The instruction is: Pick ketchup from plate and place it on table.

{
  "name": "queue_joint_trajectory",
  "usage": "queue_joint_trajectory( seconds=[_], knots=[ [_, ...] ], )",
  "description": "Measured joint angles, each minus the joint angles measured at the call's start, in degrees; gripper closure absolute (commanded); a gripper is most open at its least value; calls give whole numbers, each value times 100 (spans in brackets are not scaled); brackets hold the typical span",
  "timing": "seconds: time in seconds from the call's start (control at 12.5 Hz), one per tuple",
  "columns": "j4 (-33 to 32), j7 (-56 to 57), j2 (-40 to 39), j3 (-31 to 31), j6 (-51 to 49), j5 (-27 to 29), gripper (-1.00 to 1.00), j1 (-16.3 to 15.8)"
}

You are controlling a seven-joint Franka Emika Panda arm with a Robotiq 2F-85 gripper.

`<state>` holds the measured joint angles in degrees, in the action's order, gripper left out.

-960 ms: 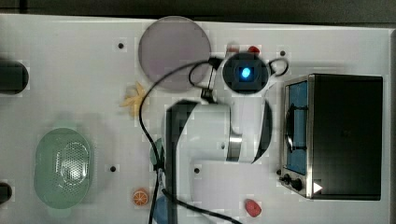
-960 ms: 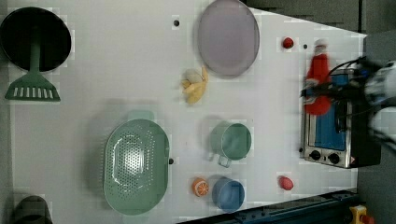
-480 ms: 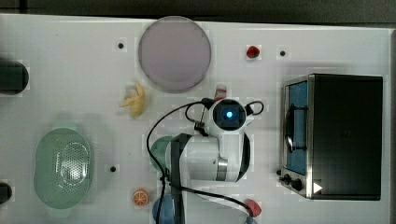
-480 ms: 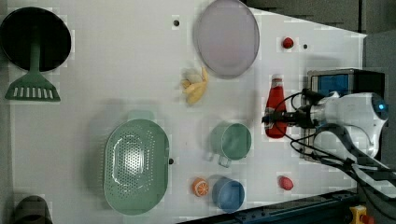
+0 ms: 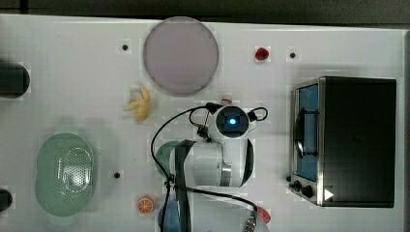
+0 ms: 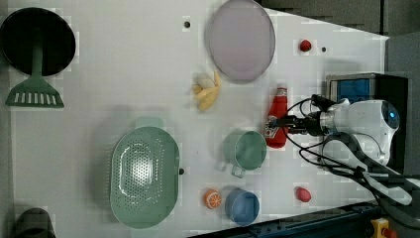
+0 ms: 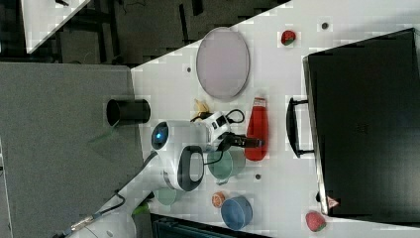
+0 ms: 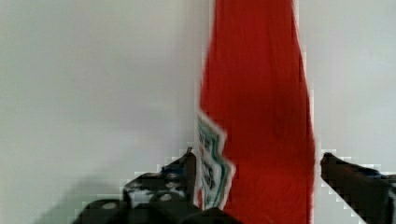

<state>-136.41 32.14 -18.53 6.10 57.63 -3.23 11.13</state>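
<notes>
The ketchup (image 6: 276,114), a red squeeze bottle with a white label, is on the white table (image 5: 72,72) between the teal cup and the oven. It is off the lilac plate (image 5: 180,55), which holds nothing. In the top view its cap (image 5: 226,100) peeks out from under my wrist. My gripper (image 8: 259,161) is open with a finger on each side of the bottle's lower body. One finger sits against the label and a small gap shows between the other finger (image 8: 345,172) and the bottle. The left view shows the gripper (image 6: 278,122) at the bottle too.
A black toaster oven (image 5: 353,140) stands close to the arm on the top view's right. A teal cup (image 6: 245,148) sits right beside the bottle. A mint colander (image 5: 65,174), a banana piece (image 5: 139,103), a blue bowl (image 6: 241,206), an orange slice (image 6: 213,198) and a strawberry (image 5: 261,53) dot the table.
The arm carried the bottle from beside the oven's far corner toward the table's middle, to beside the teal cup. The fingers, tight on the bottle before, now stand parted.
</notes>
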Motion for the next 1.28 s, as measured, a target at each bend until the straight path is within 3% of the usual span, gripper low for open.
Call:
queue_joint_trajectory(
  seconds=[0.32, 0.88, 1.28],
  knots=[
    [649, -277, 213, 19, -249, 46, -100, 3],
    [3189, -2181, 659, 301, -2778, 59, -100, -1],
    [4734, -2635, 816, 484, -4680, 72, -100, -80]
  ],
)
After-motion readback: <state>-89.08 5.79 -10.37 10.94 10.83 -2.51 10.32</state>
